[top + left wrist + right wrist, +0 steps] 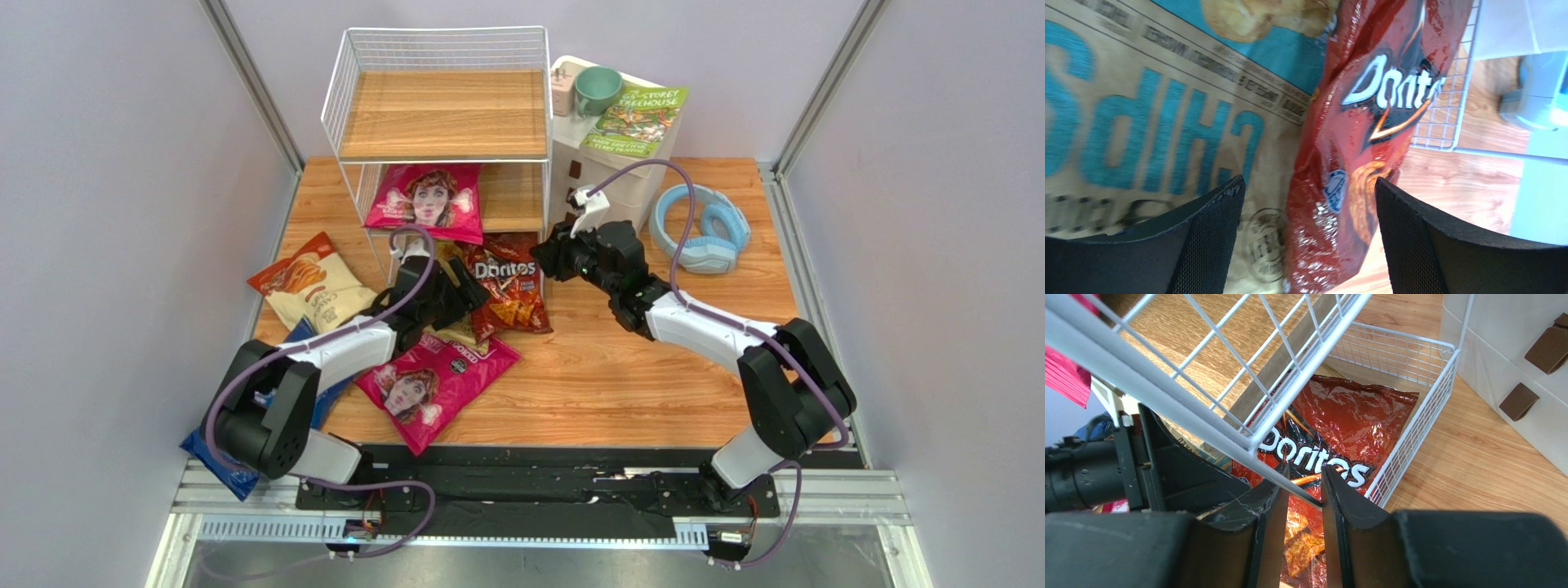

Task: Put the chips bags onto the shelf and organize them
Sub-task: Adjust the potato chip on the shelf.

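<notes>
The white wire shelf [442, 116] stands at the back. One magenta bag [427, 200] lies on its middle tier. The red Doritos bag [509, 282] lies partly in the bottom tier. My left gripper [464, 294] is open, its jaws straddling the red Doritos bag [1364, 122], with the tan-and-teal CHIPS bag [1155, 122] beside it. My right gripper [555, 255] is at the shelf's front right corner. Its jaws [1303, 478] are nearly closed on a shelf wire [1229, 425]. A second magenta bag [429, 380], the orange-and-cream bag [307, 282] and the blue Doritos bag [233, 459] lie on the table.
A white plastic drawer unit [613, 172] stands right of the shelf, with a green cup [599, 88] and a green book [638, 119] on top. Blue headphones [702, 230] lie to its right. The drawer unit [1511, 361] is close beside my right gripper.
</notes>
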